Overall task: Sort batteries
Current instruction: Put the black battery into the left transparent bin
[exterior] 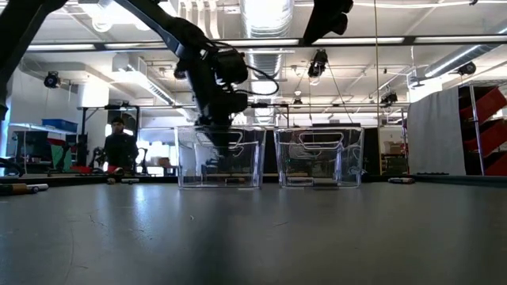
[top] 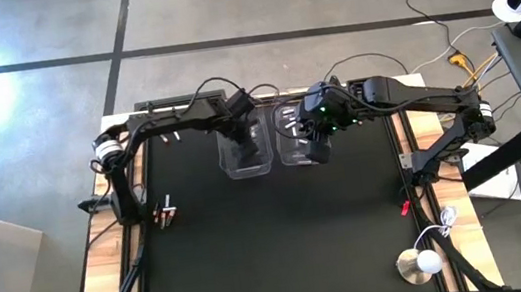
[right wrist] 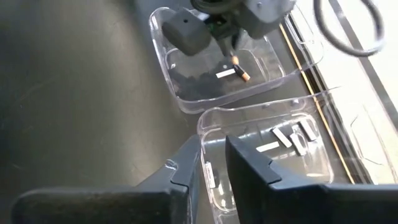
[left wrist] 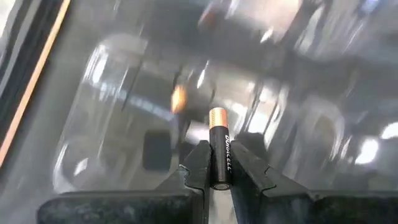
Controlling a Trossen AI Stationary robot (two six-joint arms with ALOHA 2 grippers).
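Note:
Two clear plastic bins stand side by side at the table's far middle: the left bin and the right bin. My left gripper reaches down into the left bin and is shut on a dark battery with a copper end. A silvery-white battery lies on that bin's floor. Several silvery-white batteries lie in the right bin. My right gripper hovers above the right bin, slightly open with nothing between its fingers. My left gripper pinches the dark battery between its two fingers at the plain end, fingers lying along it. The copper end sticks out past the fingertips. It comes from above, pointing down into the left bin, with the battery lifted clear of the bin's floor.
Loose batteries lie on the black mat near the left edge and by the far-left corner. A white round object with a cord sits at the near right. A person stands in the room beyond the table.

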